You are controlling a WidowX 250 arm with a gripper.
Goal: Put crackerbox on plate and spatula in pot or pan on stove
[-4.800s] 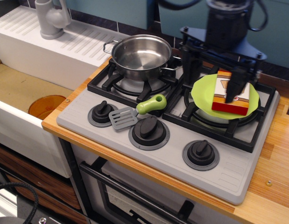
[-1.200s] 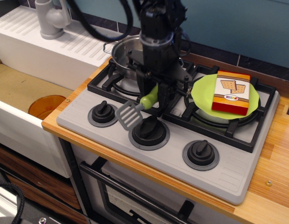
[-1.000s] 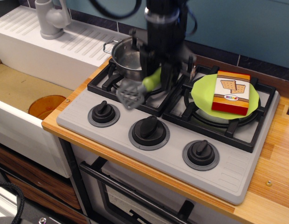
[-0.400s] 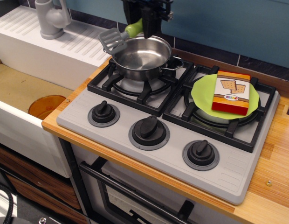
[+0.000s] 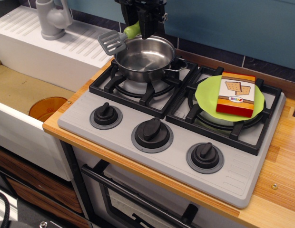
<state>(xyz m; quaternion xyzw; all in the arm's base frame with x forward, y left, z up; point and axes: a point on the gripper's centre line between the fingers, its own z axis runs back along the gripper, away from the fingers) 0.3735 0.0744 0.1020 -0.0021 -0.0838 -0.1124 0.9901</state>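
The crackerbox [image 5: 237,94] lies flat on the lime-green plate [image 5: 205,93], which sits on the right burner of the grey stove [image 5: 181,161]. The shiny steel pot [image 5: 144,58] stands on the left burner and looks empty. My gripper [image 5: 140,27] is at the top of the view, above the pot's far rim, shut on the spatula's light-green handle [image 5: 132,30]. The grey slotted blade [image 5: 112,42] sticks out to the left, in the air just past the pot's left handle.
A white drainboard [image 5: 57,42] with a grey faucet [image 5: 51,18] lies left of the stove. An orange-brown disc [image 5: 47,108] lies in the sink basin below. Three knobs [image 5: 152,129] line the stove's front. Wooden counter [image 5: 285,171] runs to the right.
My gripper picked the spatula up from the stove's front, carried it up and back over the pot, and now holds it slightly further left. The crackerbox stays on the plate.
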